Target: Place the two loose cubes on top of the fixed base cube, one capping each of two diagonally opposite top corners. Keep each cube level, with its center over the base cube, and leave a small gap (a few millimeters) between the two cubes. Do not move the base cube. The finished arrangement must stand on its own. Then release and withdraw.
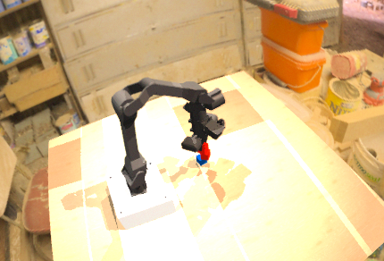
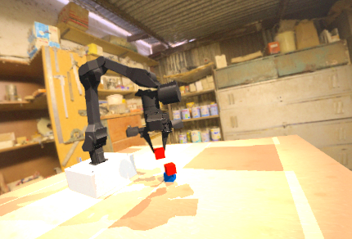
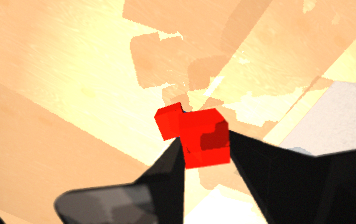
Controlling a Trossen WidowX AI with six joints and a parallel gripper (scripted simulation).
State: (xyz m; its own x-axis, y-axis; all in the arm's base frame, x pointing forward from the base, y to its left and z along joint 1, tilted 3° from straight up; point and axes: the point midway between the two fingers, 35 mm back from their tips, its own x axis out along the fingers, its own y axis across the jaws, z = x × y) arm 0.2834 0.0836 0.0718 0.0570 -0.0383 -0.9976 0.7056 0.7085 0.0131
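One red cube (image 2: pixel 160 154) (image 3: pixel 198 122) is held between the fingertips of my gripper (image 2: pixel 159 151) (image 3: pixel 202 138), which is shut on it. It hangs above and to one side of the stack in the exterior view. The other red cube (image 2: pixel 170 169) (image 3: pixel 168 122) rests on the blue base cube (image 2: pixel 169 178) (image 1: pixel 201 161). In the top view the red cubes overlap in one red patch, so I cannot separate them. In the wrist view the held cube hides nearly all of the blue cube, and the placed cube shows just left of it.
The white block (image 1: pixel 146 212) (image 2: pixel 81 182) under the arm's base stands beside the stack. The wooden table (image 1: pixel 288 188) (image 2: pixel 239 205) carries patches of shadow. Shelves, drawers and orange buckets (image 1: pixel 292 63) stand beyond the table.
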